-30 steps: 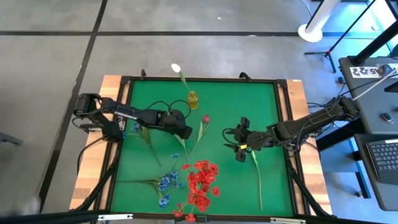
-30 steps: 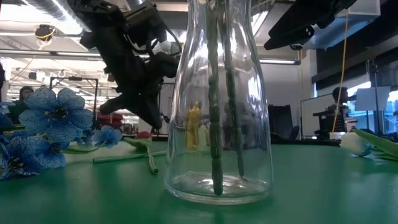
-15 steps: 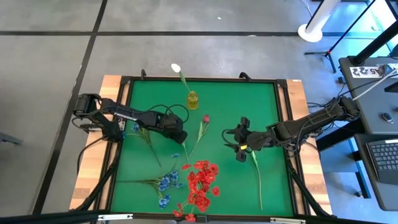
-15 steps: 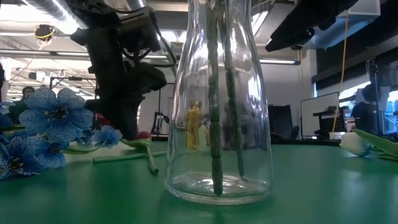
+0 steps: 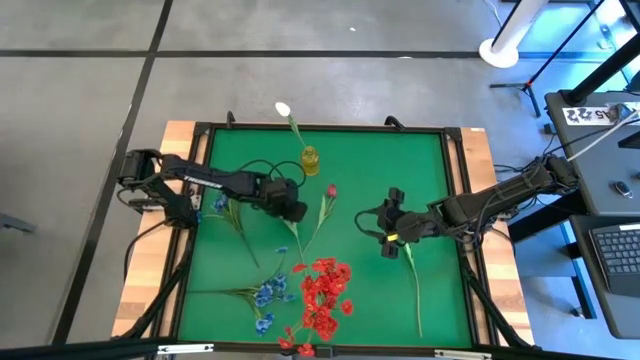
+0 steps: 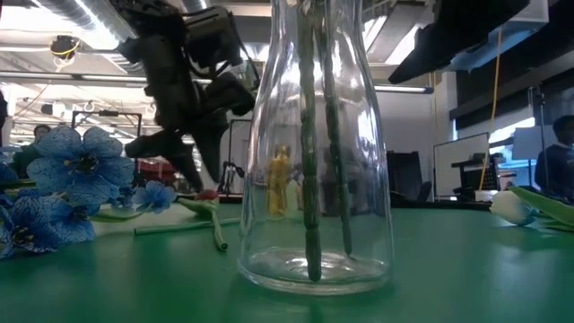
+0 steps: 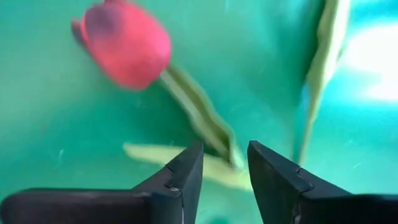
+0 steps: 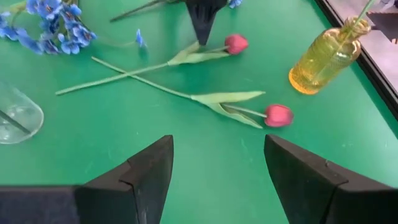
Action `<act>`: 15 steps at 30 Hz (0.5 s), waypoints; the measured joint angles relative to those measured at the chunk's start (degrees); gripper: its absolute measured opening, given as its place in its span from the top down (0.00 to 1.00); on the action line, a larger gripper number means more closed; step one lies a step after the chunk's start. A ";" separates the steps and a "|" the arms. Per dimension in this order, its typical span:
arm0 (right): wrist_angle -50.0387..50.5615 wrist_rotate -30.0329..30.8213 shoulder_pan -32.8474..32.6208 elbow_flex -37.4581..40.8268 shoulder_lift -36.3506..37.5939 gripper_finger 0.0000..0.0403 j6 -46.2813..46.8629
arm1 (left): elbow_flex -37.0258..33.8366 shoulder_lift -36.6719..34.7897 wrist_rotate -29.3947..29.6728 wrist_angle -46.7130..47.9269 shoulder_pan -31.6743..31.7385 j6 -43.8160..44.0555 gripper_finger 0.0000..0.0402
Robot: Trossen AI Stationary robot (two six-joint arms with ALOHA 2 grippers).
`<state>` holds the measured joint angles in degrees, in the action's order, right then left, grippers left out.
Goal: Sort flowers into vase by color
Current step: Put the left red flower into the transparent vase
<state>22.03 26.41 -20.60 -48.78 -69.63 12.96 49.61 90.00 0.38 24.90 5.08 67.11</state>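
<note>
Green-topped bench seen from above, with a dark arm entering from each side. Left of centre, the left gripper sits low over the mat beside a red-budded flower; its wrist view shows the two dark fingers slightly apart and clamped on nothing, with a red bud and its green stem lying on the mat just ahead of the tips. Lower left of the overhead frame: a blue flower cluster lying flat, its stems trailing toward the left edge. Lower centre: a red flower cluster, its blooms just right of the blue ones. Upper centre: a small yellow vase holding a single white bud that leans up and over the bench's far rim. Centre: a red tulip bud on a long stem lying flat, crossing a second stem below it. Right of centre, the right gripper hovers above the mat, its fingers spread wide and empty, a long green stem lying on the mat below it toward the lower right. The table-height view is dominated at centre by a clear glass vase with green stems standing inside it.
</note>
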 joint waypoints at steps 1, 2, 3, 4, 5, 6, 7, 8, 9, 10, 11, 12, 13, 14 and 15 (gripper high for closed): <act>0.78 -0.02 0.00 0.04 -0.01 0.38 0.01 | 0.43 -0.03 0.59 -0.27 0.16 0.28 0.69; 1.54 0.00 0.00 0.05 -0.01 0.38 0.05 | 0.64 -0.04 0.97 -0.61 0.30 0.72 0.68; 2.29 -0.02 0.00 0.05 -0.01 0.38 0.09 | 0.68 -0.04 1.14 -0.66 0.37 1.42 0.67; 3.00 0.00 0.00 0.05 -0.01 0.38 0.10 | 0.68 -0.04 1.20 -0.33 0.37 1.92 0.67; 3.66 -0.02 0.00 0.05 -0.01 0.38 0.11 | 0.68 -0.04 1.16 0.08 0.35 2.48 0.67; 4.03 -0.02 0.00 0.07 -0.01 0.38 0.15 | 0.68 -0.04 1.03 0.53 0.20 3.01 0.67; 4.10 -0.02 0.00 0.07 -0.01 0.38 0.15 | 0.68 -0.04 0.88 0.90 0.02 3.45 0.67; 4.08 -0.02 0.00 0.07 -0.01 0.38 0.18 | 0.68 -0.04 0.70 1.32 -0.17 4.13 0.67; 4.08 -0.02 0.00 0.07 -0.01 0.38 0.35 | 0.67 -0.04 0.68 1.75 -0.26 4.59 0.67; 4.05 -0.02 0.00 0.07 -0.01 0.38 0.54 | 0.65 -0.04 0.61 1.82 -0.28 4.75 0.67; 3.97 -0.02 0.00 0.07 -0.01 0.38 0.56 | 0.65 -0.04 0.91 1.59 -0.26 4.81 0.66; 3.86 -0.02 0.00 0.07 -0.01 0.38 0.56 | 0.65 0.17 1.59 1.43 -0.24 5.01 0.66; 3.61 0.00 0.00 0.07 -0.01 0.38 0.57 | 0.65 0.61 1.91 1.29 -0.22 5.54 0.66; 3.36 0.02 0.00 0.07 -0.01 0.38 0.58 | 0.65 1.12 1.72 1.32 -0.14 5.92 0.66; 3.18 0.02 0.00 0.09 -0.01 0.38 0.58 | 0.65 1.81 1.48 1.28 0.01 6.08 0.66</act>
<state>25.21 26.44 -20.60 -48.69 -69.65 13.54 50.26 91.81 1.86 26.18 5.09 73.19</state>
